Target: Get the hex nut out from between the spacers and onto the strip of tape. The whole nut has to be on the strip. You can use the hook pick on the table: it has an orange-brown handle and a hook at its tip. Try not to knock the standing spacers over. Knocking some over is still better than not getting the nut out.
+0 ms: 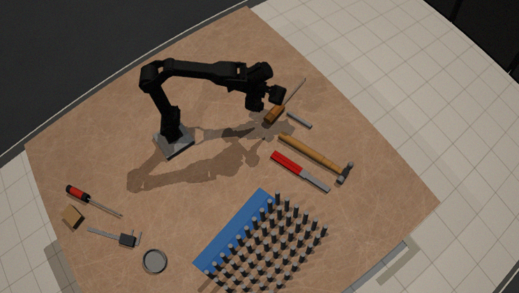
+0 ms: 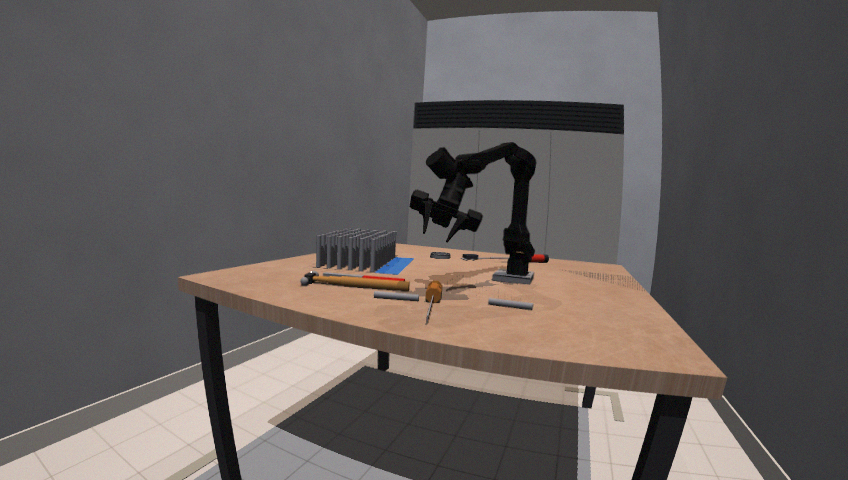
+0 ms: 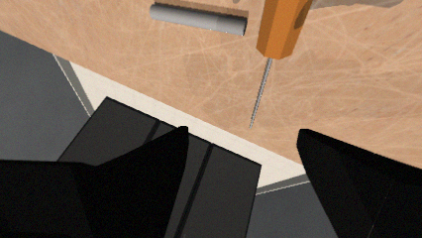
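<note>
The hook pick [image 1: 274, 112] lies flat on the table near its far right edge, its orange-brown handle toward the arm and its thin shaft pointing to the edge. It also shows in the exterior view [image 2: 432, 292] and at the top of the wrist view [image 3: 280, 26]. My gripper [image 1: 265, 99] [image 2: 437, 233] hangs open and empty well above the pick, with its fingers apart over the table edge [image 3: 243, 134]. The standing dark spacers [image 1: 270, 243] form a dense grid beside the blue strip of tape [image 1: 235, 229]. The hex nut is hidden among the spacers.
A grey rod [image 1: 299, 119] lies just beside the pick and a second rod [image 2: 509, 303] lies nearer the arm's base. A hammer [image 1: 315, 157] and a red-handled blade [image 1: 298, 170] lie between the pick and the spacers. A screwdriver [image 1: 88, 198], a wooden block [image 1: 72, 216], a clamp [image 1: 120, 236] and a round dish [image 1: 154, 260] are at the left.
</note>
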Controlling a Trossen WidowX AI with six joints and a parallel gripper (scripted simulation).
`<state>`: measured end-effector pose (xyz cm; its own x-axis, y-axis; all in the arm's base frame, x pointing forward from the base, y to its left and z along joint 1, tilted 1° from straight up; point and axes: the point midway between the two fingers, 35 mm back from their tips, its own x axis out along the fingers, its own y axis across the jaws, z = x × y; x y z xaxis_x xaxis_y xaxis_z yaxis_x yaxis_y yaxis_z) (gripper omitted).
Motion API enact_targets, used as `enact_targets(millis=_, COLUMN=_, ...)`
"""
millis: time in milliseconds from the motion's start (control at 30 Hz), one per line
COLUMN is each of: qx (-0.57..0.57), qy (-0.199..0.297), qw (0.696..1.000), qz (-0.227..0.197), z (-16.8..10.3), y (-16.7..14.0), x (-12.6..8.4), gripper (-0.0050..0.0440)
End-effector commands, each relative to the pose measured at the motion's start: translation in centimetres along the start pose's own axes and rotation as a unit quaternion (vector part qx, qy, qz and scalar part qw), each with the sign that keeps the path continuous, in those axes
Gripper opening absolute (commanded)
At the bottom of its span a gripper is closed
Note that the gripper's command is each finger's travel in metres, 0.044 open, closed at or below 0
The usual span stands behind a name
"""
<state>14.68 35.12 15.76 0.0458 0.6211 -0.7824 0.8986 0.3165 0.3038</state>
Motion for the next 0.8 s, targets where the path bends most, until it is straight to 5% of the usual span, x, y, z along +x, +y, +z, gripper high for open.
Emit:
enact_targets(millis=0, qx=-0.003, qy=0.001, qw=1.000, qz=0.004, z=-2.59, y=1.11, x=-3.00, gripper=0.0280)
enact_targets(millis=167, qx=-0.003, qy=0.001, qw=1.000, qz=0.004, z=-3.07, y=1.23, x=-3.71, gripper=0.0280)
enact_targets(millis=333, qx=-0.003, qy=0.001, qw=1.000, qz=0.004, z=-3.00, y=1.31, x=-3.73, gripper=0.0400)
enact_targets(millis=767, qx=-0.002, qy=-0.001, qw=1.000, qz=-0.001, z=-2.71, y=1.03, x=-3.48, gripper=0.0400)
